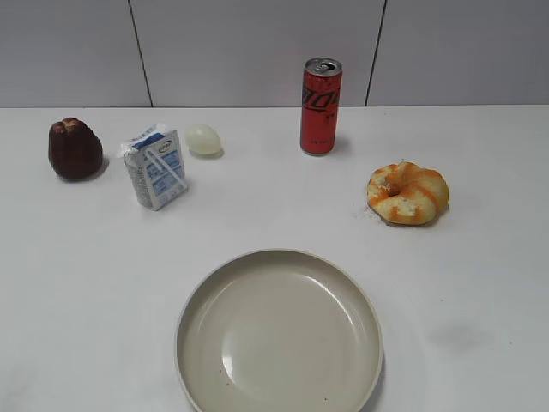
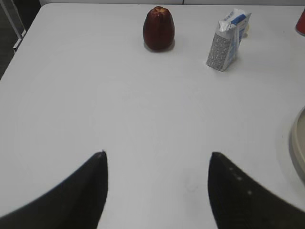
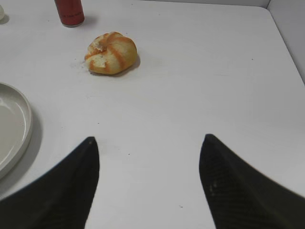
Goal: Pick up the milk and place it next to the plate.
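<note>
The milk [image 1: 155, 166] stands upright on the worktop [image 1: 86, 283], well apart from the plate [image 1: 279, 330], between a dark red fruit [image 1: 75, 148] and a pale egg [image 1: 204, 139]. Both the left end effector [image 2: 157, 160] and the right end effector [image 3: 148, 143] are wide open and empty. The carton looks light and crushable, so grip its flat sides gently.

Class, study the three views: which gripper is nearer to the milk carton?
Left. The milk stands ahead and to the right of the open left gripper, in its wrist view. The open right gripper faces the bun and red can; no milk appears there.
</note>
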Controlling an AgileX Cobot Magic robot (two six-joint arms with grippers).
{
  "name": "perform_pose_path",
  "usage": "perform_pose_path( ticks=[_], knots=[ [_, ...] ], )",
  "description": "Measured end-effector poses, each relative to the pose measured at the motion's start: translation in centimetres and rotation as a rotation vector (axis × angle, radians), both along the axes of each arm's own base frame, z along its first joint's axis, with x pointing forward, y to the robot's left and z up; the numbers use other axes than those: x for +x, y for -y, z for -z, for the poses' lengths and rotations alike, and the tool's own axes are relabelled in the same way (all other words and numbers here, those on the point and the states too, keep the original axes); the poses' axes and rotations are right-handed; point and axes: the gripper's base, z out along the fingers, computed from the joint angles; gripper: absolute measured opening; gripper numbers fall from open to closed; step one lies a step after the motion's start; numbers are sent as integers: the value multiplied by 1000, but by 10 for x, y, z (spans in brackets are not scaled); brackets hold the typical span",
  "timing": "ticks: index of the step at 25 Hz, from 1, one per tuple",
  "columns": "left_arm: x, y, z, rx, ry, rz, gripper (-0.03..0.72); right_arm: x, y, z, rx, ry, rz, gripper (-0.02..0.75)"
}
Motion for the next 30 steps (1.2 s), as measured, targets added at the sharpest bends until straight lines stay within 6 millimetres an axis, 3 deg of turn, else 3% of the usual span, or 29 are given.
perform_pose_path(
  ticks=[30],
  knots=[
    [0, 0, 0, 1, 3, -1, 495, 0, 0, 0, 0, 0, 0, 500]
  ],
)
